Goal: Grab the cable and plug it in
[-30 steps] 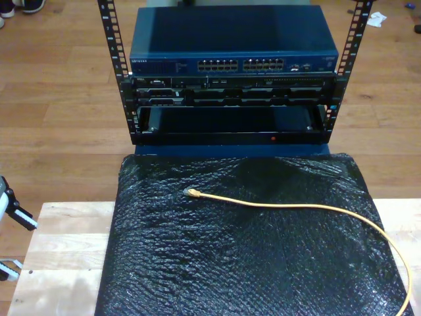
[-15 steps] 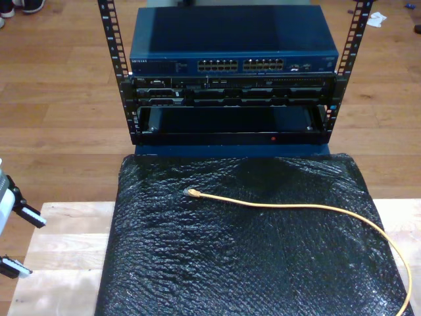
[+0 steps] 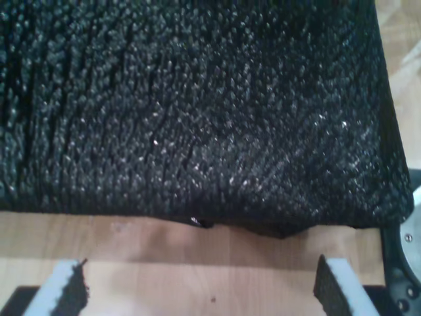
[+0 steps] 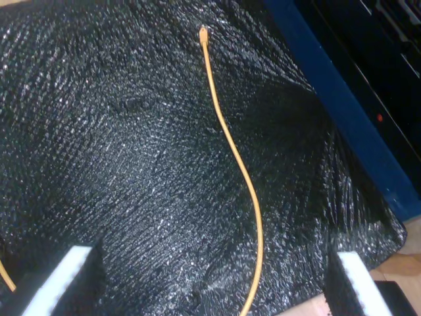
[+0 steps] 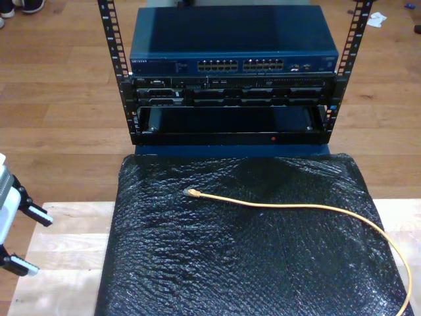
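On the black mat (image 5: 243, 257), the cable (image 5: 296, 206) is lying loose, its plug (image 5: 191, 193) pointing toward the mat's left side. The first gripper (image 5: 27, 240) is hanging by the mat's side over the wooden table (image 5: 62, 257), jaws wide apart and holding nothing. The second gripper (image 4: 214, 289) is hanging above the mat near the cable, jaws apart, not touching it.

My first gripper (image 3: 200, 289) has white fingers faced with black ridged pads (image 3: 74, 293); a black round housing with small screws (image 3: 402, 270) sits beside them.
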